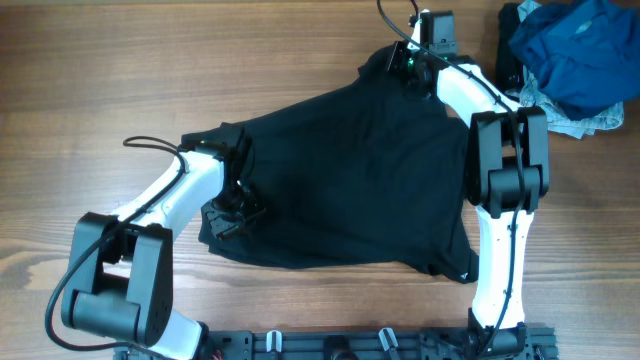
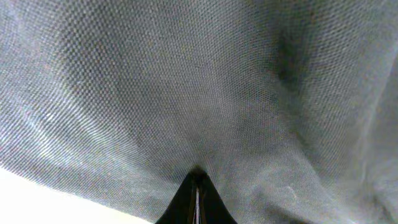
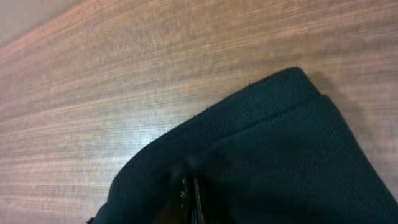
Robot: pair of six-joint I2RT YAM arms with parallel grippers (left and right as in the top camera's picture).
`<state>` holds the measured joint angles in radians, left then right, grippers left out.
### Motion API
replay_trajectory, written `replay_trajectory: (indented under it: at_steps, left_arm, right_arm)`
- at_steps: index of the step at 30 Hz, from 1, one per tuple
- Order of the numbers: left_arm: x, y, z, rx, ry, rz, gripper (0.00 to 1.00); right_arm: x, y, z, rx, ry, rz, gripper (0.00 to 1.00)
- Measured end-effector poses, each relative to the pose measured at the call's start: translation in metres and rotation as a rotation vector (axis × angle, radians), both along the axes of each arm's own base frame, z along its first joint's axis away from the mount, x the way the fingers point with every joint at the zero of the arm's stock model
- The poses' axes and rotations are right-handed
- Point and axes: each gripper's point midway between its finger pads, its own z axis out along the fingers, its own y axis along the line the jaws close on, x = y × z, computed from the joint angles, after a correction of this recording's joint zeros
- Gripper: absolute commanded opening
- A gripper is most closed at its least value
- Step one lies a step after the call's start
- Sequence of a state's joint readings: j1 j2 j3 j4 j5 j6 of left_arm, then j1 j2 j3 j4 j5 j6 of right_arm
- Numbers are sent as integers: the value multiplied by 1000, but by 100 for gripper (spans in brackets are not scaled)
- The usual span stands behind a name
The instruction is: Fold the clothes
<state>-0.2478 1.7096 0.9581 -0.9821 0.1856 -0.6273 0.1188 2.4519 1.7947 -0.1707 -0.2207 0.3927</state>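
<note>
At the left of the overhead view we see the white-and-black left arm (image 1: 170,195) reaching from the near edge over the brown wood-grain table (image 1: 120,70). Its left gripper (image 1: 232,212) sits at the left edge of the large plain black soft-fabric garment (image 1: 350,170). From the left wrist camera we find that gripper (image 2: 197,186) pressed together, its dark tips meeting in a narrow point with a pucker of the woven cloth (image 2: 199,93) pinched between them. The fabric fills almost the whole of that view and falls in soft folds around the tips. The garment itself lies spread over the middle of the table, broad at the near side and narrowing toward the far right, with shallow creases across it. Its near right corner lies beside the white-and-black right arm (image 1: 500,250). At the narrow far end we see the right gripper (image 1: 405,62) down on the cloth. In the right wrist view this gripper (image 3: 189,186) is closed on a small ridge of the black fabric (image 3: 280,155), close behind a hemmed corner that lies flat on the bare wood (image 3: 124,74). Farther right, beyond the right arm, a crumpled bright blue garment (image 1: 580,45) lies heaped at the table's far corner. A pale blue-white patterned cloth (image 1: 592,122) shows at its near edge.
</note>
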Motion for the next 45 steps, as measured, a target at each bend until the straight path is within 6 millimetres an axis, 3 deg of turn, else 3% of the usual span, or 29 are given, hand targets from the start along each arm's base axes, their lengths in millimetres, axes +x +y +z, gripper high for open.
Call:
replay_trajectory:
  at_steps: [6, 12, 15, 19, 21, 23, 26, 29, 31, 33, 36, 39, 45]
  left_arm:
    - [-5, -16, 0, -5, -6, -67, 4]
    - [-11, -41, -1, -16, -33, -172, 4]
    - [-13, -48, -2, -22, -41, -200, 4]
    - [-21, -48, -1, -10, -14, -217, 4]
    - [-24, -44, -1, 19, -8, -226, 4]
    - [-18, -38, -2, 55, -35, -233, 4]
    - [16, -28, 9, 154, -174, -239, 4]
    - [78, -31, 30, 171, -410, -186, 4]
    - [126, -28, 47, 141, -579, -119, 4]
    - [164, -12, 63, 98, -699, -29, 4]
    - [204, 20, 77, 30, -813, 80, 4]
    - [223, 33, 62, 7, -829, 117, 4]
    - [248, 14, 2, -46, -703, 78, 4]
  right_arm:
    - [16, -16, 2, -28, -59, -48, 6]
    - [27, -84, 6, -79, -10, -165, 6]
    - [27, -118, 10, -150, 22, -214, 12]
    - [25, -124, 24, -201, 65, -209, 20]
    - [24, -124, 38, -211, 84, -208, 35]
    - [18, -122, 46, -217, 116, -192, 42]
    - [-11, -110, 59, -173, 224, -138, 52]
    - [-45, -87, 87, -101, 311, -54, 68]
    - [-74, -65, 109, -51, 374, 25, 73]
    - [-107, -42, 115, -29, 476, 98, 67]
    - [-143, -12, 112, -31, 596, 192, 43]
    - [-166, 20, 111, -56, 650, 282, 37]
    - [-197, 80, 106, -196, 683, 360, 36]
